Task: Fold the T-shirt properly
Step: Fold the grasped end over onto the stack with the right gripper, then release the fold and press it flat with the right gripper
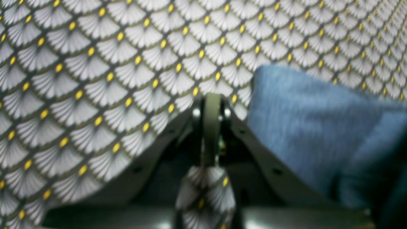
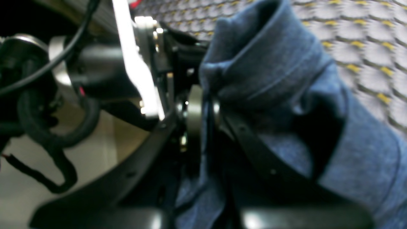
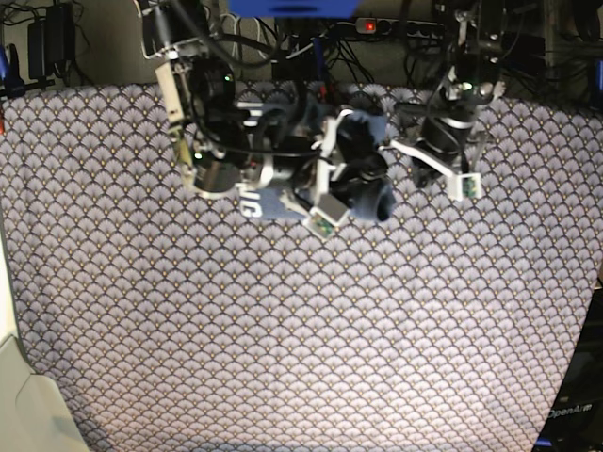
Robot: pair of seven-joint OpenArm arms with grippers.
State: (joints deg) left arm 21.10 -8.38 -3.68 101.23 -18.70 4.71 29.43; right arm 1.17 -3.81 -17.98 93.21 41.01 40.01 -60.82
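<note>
The slate-blue T-shirt (image 3: 366,127) is bunched in a lump at the far middle of the table, with white lettering (image 3: 249,199) showing at its left. My right gripper (image 2: 206,109) is shut on a fold of the T-shirt (image 2: 264,73), and cloth hangs down between and over its fingers. In the base view this gripper sits inside the bundle and its tips are hidden. My left gripper (image 1: 211,108) is shut, with nothing visibly in it, just right of a blue corner of the T-shirt (image 1: 305,127), well above the tablecloth.
The scallop-patterned tablecloth (image 3: 301,330) covers the whole table. Cables and a power strip (image 3: 396,26) hang behind the far edge. My left arm (image 3: 443,127) stands right of the bundle, and my right arm (image 3: 212,141) stands left of it.
</note>
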